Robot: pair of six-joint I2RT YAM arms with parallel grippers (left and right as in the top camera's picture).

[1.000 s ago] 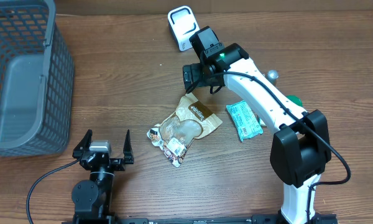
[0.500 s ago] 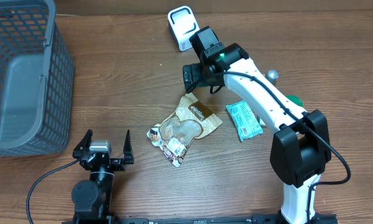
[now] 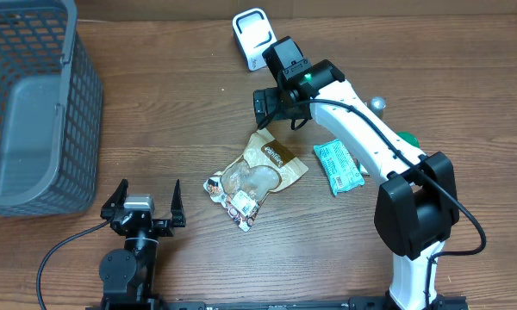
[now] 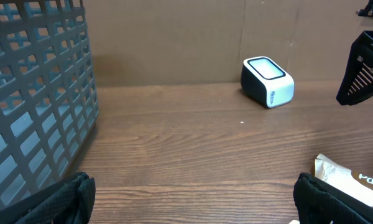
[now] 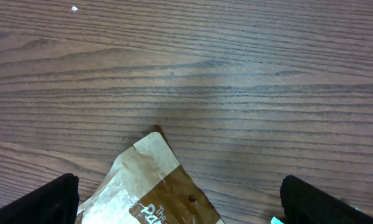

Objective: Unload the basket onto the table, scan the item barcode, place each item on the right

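A tan and brown snack bag (image 3: pixel 263 165) lies flat mid-table; in the right wrist view its top corner (image 5: pixel 150 177) shows below and between the fingers. My right gripper (image 3: pixel 277 110) hovers over that upper corner, open and holding nothing (image 5: pixel 181 205). The white barcode scanner (image 3: pixel 255 36) stands at the back of the table, and it also shows in the left wrist view (image 4: pixel 268 81). My left gripper (image 3: pixel 145 203) rests open near the front left edge, with only bare wood between its fingers (image 4: pixel 189 199).
A grey mesh basket (image 3: pixel 26 103) fills the left side (image 4: pixel 31 93). The bag's lower left end is printed. A green packet (image 3: pixel 339 165) lies to the bag's right, beside the right arm. A silver ball (image 3: pixel 377 103) sits behind it.
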